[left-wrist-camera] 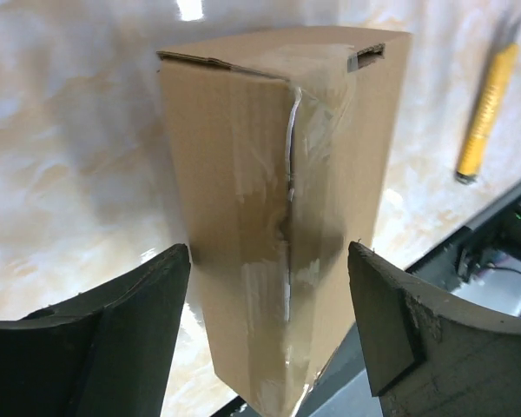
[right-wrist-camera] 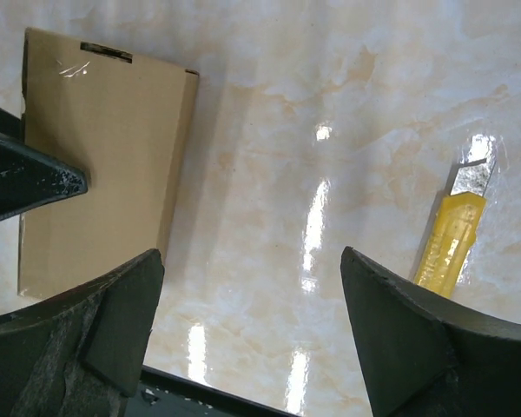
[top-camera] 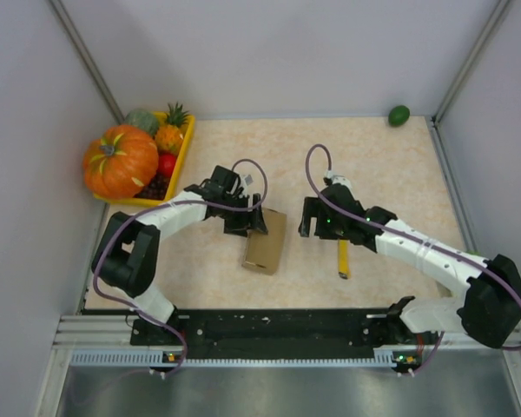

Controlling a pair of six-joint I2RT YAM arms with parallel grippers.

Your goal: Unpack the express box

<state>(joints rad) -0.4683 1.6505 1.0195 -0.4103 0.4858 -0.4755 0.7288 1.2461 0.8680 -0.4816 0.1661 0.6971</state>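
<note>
Straddling the express box (top-camera: 265, 242) at the centre of the table (top-camera: 373, 148), my left pincer (left-wrist-camera: 267, 256) gapes wide and grips nothing. My right pincer (right-wrist-camera: 249, 256), equally open and empty, hangs at the box's 3 o'clock. The flaps look taped, so I judge a careless squeeze could skid or dent the carton. The fruit tray (top-camera: 184, 152) sits at 10 o'clock, the yellow knife (right-wrist-camera: 451, 239) at 3 with its blade out, and a green fruit (top-camera: 399, 115) at 1. Nothing blocks me.

This is a robot lab. Grey walls (top-camera: 286, 52) box in a small table (top-camera: 373, 156). Two robot arms (top-camera: 417, 248) stand there.
</note>
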